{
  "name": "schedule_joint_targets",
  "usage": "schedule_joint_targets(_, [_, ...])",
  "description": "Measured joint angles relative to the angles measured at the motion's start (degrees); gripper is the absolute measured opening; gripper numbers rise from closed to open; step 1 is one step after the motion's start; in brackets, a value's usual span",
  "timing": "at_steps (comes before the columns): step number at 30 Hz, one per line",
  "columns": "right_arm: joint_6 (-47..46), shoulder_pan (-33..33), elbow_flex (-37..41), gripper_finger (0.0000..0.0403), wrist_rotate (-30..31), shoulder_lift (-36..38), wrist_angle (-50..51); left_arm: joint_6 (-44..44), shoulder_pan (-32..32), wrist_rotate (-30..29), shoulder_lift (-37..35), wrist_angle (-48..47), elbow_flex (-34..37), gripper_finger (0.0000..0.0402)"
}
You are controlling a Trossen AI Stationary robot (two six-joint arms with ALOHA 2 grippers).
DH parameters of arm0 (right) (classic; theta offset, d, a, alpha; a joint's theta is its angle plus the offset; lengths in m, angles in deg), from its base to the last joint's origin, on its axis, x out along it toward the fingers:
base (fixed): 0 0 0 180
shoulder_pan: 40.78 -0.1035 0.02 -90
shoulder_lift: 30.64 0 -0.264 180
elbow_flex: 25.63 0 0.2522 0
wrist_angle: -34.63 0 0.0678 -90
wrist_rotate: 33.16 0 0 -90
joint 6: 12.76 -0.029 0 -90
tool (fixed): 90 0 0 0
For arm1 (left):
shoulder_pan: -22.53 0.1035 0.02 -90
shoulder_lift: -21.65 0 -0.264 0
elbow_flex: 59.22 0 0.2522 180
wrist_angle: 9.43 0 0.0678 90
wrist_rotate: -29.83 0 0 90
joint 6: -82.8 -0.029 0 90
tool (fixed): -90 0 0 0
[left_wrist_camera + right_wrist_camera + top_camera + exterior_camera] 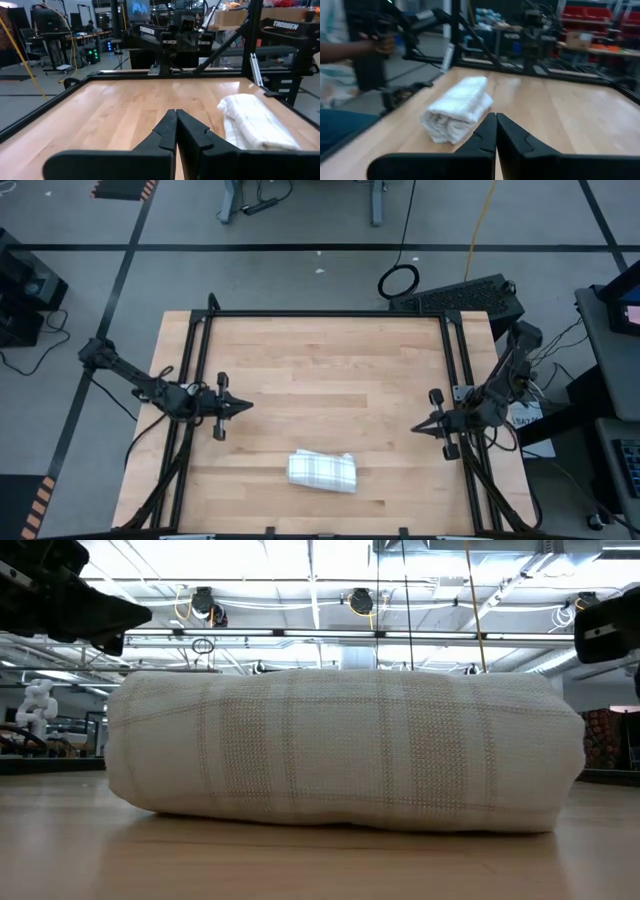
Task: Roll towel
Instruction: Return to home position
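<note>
lying rolled on table [330, 370], towel [322, 470]; left arm [150, 388], right arm [497, 392] aside

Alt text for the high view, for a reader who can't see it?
Seen from above, a rolled white plaid towel lies on a wooden table, near its lower edge. The left gripper and right gripper, both shut, sit at opposite sides, clear of the towel.
</note>
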Motion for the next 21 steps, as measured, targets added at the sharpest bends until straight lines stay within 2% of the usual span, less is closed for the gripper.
schedule_joint_targets(4, [2.2, 0.0, 0.0, 0.0, -3.7, 5.3, 2.1, -0.1, 0.0, 1.0, -3.3, -2.4, 0.0, 0.001])
schedule_joint_targets(13, [11.2, 0.4, 0.0, 0.0, -3.6, 12.8, 2.8, 0.4, 2.8, 5.4, -10.2, -9.5, 0.0, 0.001])
schedule_joint_targets(21, [11.2, 5.7, 0.0, 0.0, -3.1, 13.1, 1.2, -1.2, 7.6, 9.0, -16.6, -14.4, 0.1, 0.001])
